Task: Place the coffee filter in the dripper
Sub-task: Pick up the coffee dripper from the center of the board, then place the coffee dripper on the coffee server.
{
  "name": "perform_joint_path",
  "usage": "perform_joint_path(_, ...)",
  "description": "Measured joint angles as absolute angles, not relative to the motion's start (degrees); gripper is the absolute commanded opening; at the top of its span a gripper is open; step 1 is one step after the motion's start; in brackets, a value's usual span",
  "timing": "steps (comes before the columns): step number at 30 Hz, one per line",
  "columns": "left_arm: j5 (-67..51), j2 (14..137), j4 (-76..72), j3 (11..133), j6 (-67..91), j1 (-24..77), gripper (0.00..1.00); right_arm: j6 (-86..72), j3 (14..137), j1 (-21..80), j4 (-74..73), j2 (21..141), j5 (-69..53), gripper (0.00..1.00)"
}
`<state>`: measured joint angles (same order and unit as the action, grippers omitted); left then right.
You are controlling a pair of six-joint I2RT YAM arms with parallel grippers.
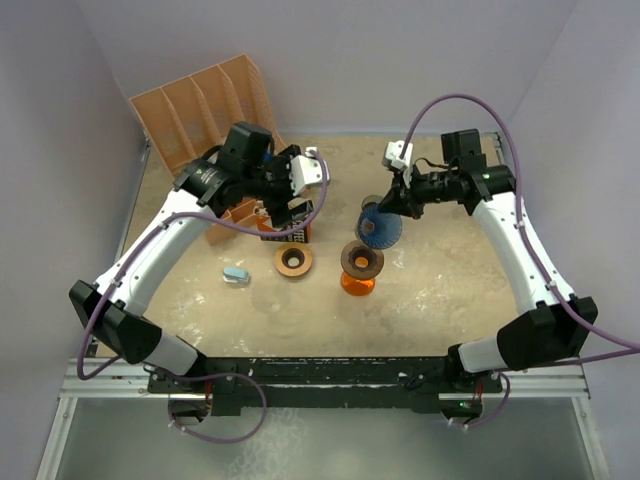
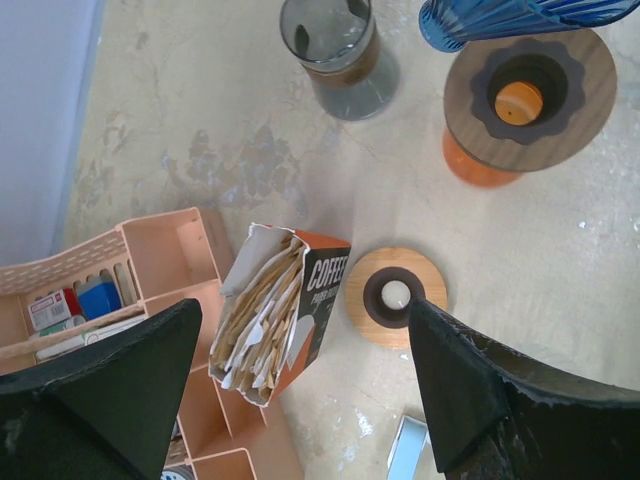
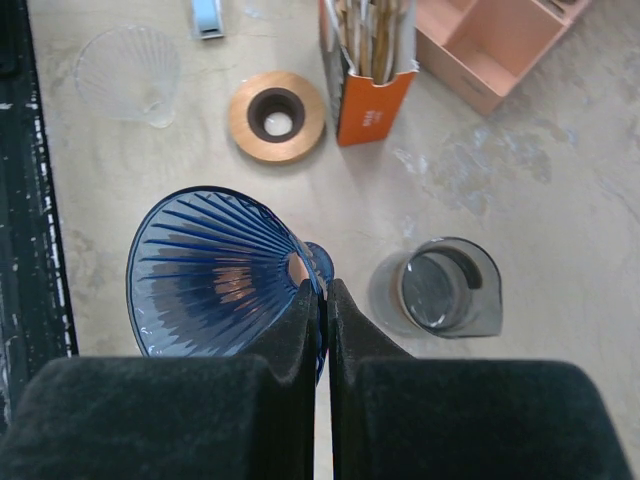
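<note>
Right gripper (image 3: pixel 322 300) clamped on the blue dripper (image 3: pixel 210 270), held aloft. At its nine o'clock, the left gripper (image 2: pixel 302 315), jaws apart, hovers over tightly packed paper filters (image 2: pixel 255 310) in their box (image 2: pixel 322 290); several may lift together.

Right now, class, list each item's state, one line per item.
left gripper: open, above filter box.
right gripper: shut on blue dripper.
filter box: open, upright, filters inside.
blue dripper: held, tilted, no filter inside.
glass carafe: upright, empty.
wooden stand: empty.
</note>
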<state>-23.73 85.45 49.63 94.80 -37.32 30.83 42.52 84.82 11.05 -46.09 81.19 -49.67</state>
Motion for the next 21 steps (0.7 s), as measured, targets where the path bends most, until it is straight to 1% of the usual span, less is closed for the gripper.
perform_joint_path(8, -22.3, 85.5, 52.4, 94.8, -39.8, 33.2, 0.80, 41.4, 82.0, 15.1, -46.5, 80.9, -49.9, 0.00)
perform_joint_path(21, -21.6, 85.5, 53.8, 94.8, -41.6, 34.9, 0.79, 38.0, 81.9, 16.6, -46.9, 81.0, -46.4, 0.00)
